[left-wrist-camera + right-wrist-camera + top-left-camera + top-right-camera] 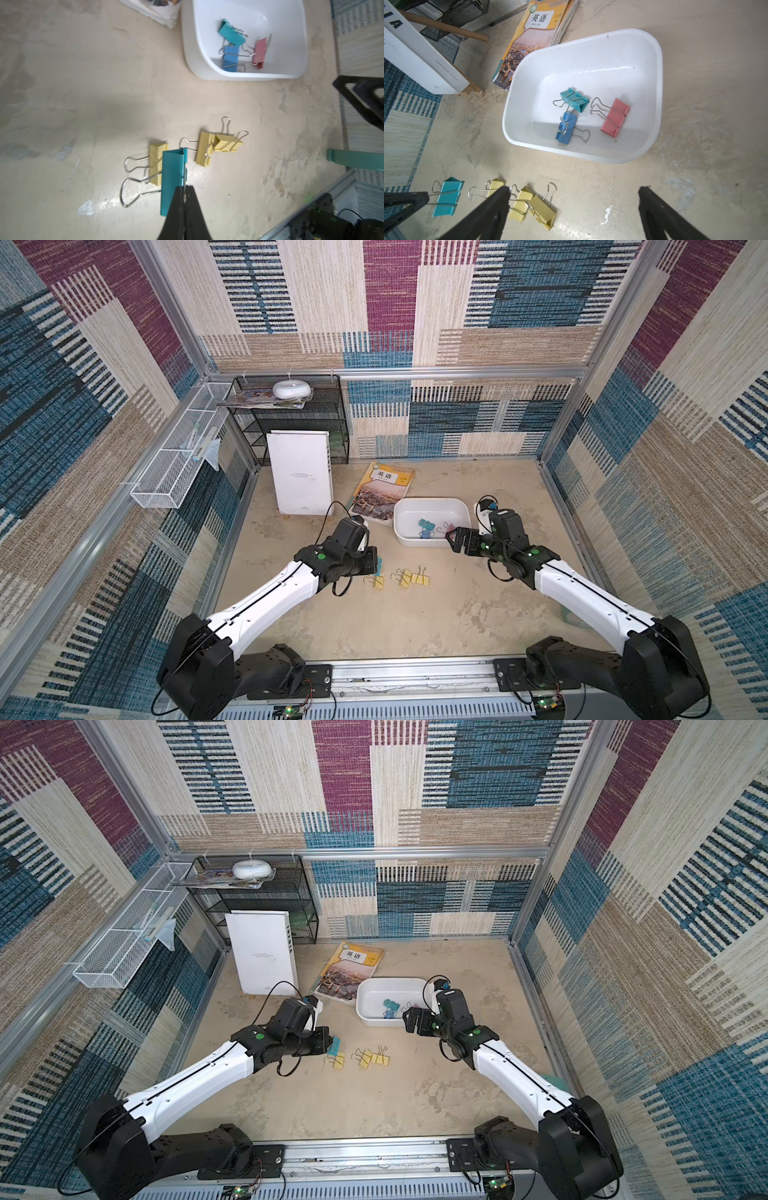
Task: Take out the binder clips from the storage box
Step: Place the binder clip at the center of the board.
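Observation:
The white storage box stands right of centre, and in it lie a teal, a blue and a pink binder clip. Three yellow clips lie on the table in front of the box. My left gripper is shut on the wire handle of another teal clip, held low beside the leftmost yellow one. My right gripper stands wide open with nothing in it, at the box's near right corner.
A yellow English textbook lies against the box's far left side. A white book stands upright to the left of it, before a black mesh shelf. A white wire basket hangs on the left wall. Patterned walls enclose the table.

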`<state>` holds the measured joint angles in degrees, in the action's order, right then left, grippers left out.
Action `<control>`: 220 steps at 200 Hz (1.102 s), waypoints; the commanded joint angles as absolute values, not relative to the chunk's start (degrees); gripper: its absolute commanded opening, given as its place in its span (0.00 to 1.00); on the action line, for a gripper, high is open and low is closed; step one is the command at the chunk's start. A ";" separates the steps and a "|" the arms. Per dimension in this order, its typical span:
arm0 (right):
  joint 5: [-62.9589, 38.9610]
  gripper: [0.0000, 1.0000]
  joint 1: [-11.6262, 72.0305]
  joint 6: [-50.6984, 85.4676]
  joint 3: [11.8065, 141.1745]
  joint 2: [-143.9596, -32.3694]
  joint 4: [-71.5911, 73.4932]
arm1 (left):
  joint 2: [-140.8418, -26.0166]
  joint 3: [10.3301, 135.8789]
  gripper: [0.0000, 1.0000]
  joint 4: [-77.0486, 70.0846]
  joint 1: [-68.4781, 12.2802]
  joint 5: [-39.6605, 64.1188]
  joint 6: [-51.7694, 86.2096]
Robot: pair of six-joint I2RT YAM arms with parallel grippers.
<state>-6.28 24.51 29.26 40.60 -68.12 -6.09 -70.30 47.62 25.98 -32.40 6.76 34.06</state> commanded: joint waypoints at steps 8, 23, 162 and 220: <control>-6.44 0.99 26.56 30.10 41.38 -69.29 -3.96 | -67.97 44.17 0.00 28.52 -29.30 1.95 33.22; -6.09 0.99 27.77 30.14 42.14 -70.38 -4.02 | -68.29 43.10 0.00 28.48 -27.67 1.23 33.22; -4.73 0.99 29.21 25.59 53.73 -84.12 -7.44 | -76.51 42.95 0.38 27.56 -26.89 1.26 33.57; 1.18 0.87 29.24 23.99 61.41 -90.26 -15.10 | -74.44 49.16 0.59 31.91 -26.92 -0.79 32.42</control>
